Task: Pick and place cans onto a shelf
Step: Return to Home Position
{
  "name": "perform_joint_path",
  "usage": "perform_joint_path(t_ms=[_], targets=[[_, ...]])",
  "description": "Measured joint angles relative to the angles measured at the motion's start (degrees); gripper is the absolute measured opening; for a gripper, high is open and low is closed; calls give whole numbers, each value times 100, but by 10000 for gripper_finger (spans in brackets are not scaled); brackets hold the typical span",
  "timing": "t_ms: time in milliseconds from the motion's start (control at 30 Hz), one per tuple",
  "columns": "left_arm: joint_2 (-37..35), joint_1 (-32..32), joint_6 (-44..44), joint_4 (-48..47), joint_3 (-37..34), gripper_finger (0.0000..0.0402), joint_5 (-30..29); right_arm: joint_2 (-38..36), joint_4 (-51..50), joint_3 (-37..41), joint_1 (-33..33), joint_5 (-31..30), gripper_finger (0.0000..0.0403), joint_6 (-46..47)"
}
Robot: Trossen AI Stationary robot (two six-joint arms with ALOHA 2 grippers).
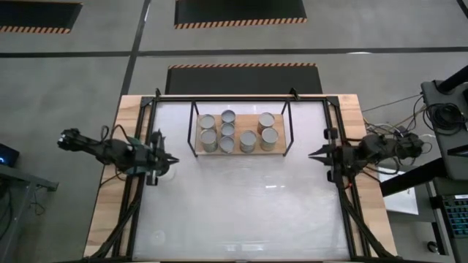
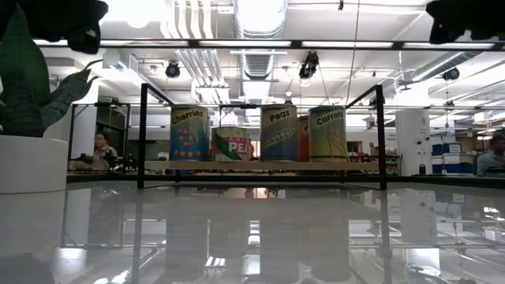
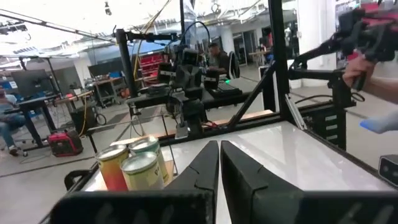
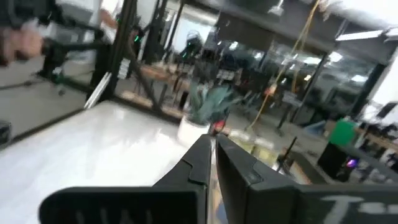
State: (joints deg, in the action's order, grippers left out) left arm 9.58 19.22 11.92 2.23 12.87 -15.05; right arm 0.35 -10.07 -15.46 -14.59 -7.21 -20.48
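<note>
On the white table (image 1: 241,212) the cans (image 1: 228,134) all stand on the shelf (image 1: 247,121), so the left gripper (image 1: 170,159) and right gripper (image 1: 313,154), closed and empty on either side of it, should retreat clear of its frame.

L gripper (image 1: 172,160), R gripper (image 1: 313,154) prob. closed, facing inward.

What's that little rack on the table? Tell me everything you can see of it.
The shelf is a low rack: a rectangular light-wood board inside a thin black metal frame with upright posts and top rails. It stands level on the white table. Eight cans stand upright on its board. The left gripper and the right gripper hang apart from it, one each side.
</note>
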Motion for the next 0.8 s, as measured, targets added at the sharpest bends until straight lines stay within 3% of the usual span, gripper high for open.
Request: perform_joint_path(t_ms=[367, 500, 800], targets=[[-423, 2, -175, 1302, -1234, 0, -73, -34, 508, 897, 11, -4, 8, -169], [-392, 1, -508, 1164, -1216, 0, -121, -36, 1368, 1473, 13, 12, 8, -300], [-356, 2, -210, 1078, -1170, 0, -382, 84, 1465, 1472, 13, -42, 8, -77]])
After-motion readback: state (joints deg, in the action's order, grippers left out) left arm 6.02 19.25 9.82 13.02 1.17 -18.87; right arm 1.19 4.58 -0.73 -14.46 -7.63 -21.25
